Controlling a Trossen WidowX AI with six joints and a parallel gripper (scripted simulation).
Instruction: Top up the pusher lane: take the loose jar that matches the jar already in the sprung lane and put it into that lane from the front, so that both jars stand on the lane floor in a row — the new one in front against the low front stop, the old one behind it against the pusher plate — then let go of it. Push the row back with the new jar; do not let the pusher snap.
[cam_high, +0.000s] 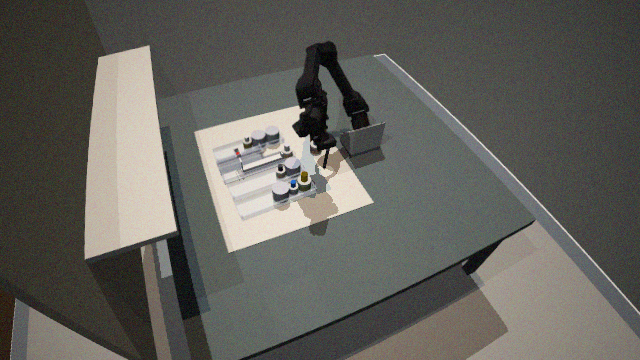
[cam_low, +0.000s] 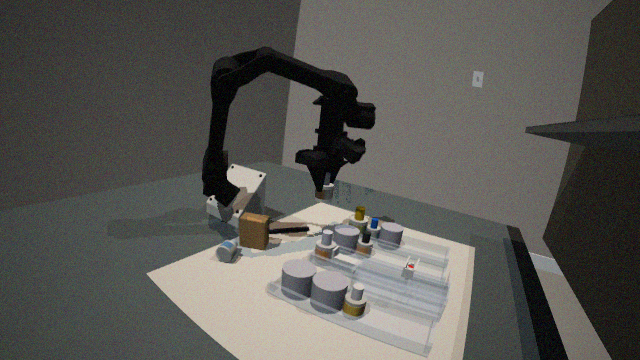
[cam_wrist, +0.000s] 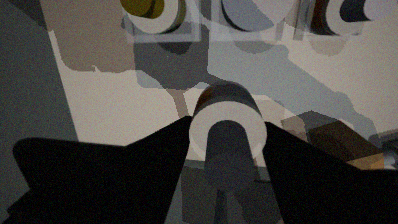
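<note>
My gripper (cam_high: 320, 146) (cam_low: 326, 186) (cam_wrist: 225, 125) is shut on a loose jar (cam_low: 325, 194) (cam_wrist: 227, 111) with a brown-orange body, white shoulder and grey cap. It holds the jar upright, raised above the mat and in front of the lanes. A similar jar (cam_high: 286, 151) (cam_low: 325, 248) (cam_wrist: 332, 12) with an orange-brown body and pale cap stands at the front of the sprung lane. A pusher part with a red mark (cam_high: 238, 153) (cam_low: 410, 268) shows farther back in that lane. The pusher plate's contact with the jar is hard to make out.
Neighbouring lanes hold grey cylinders (cam_high: 280, 191) (cam_low: 329, 291), a yellow-capped jar (cam_high: 304, 182) (cam_low: 359, 220), a blue-capped jar (cam_low: 374, 227) and a black-capped jar (cam_low: 365, 245). A brown block (cam_low: 254, 231) (cam_wrist: 342, 140), a tipped jar (cam_low: 227, 251) and a black stick (cam_low: 290, 230) lie before the lanes.
</note>
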